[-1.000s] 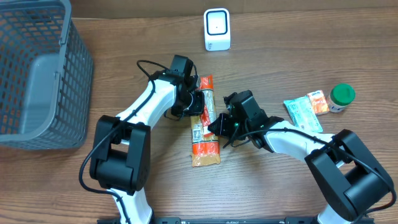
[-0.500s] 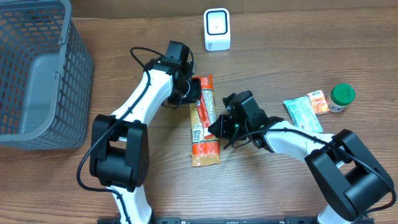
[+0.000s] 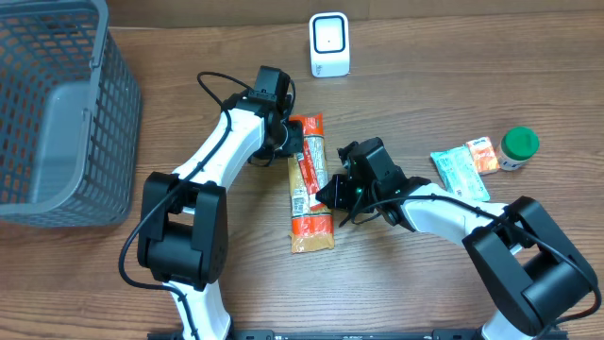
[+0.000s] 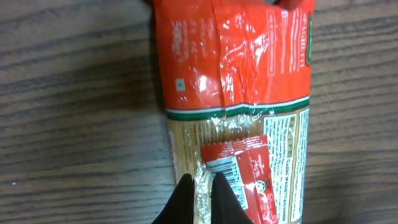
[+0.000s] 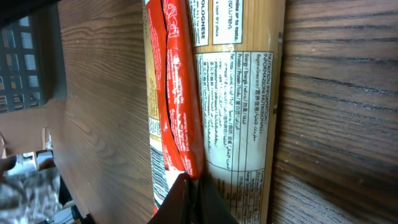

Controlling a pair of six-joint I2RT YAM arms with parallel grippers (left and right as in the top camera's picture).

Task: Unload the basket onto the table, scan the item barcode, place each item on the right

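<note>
You'll see the spaghetti packet [image 4: 249, 74] is glossy, crinkled plastic film catching glare. The table [image 4: 74, 93] beneath is matt, grained wood. At its left edge, the basket [image 3: 118, 113] looks matt grey plastic.

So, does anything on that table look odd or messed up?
Nothing spilled or torn. The one oddity is the pasta packet: a separate slim red sachet lies on top of it, where the right gripper pinches the sachet.
</note>
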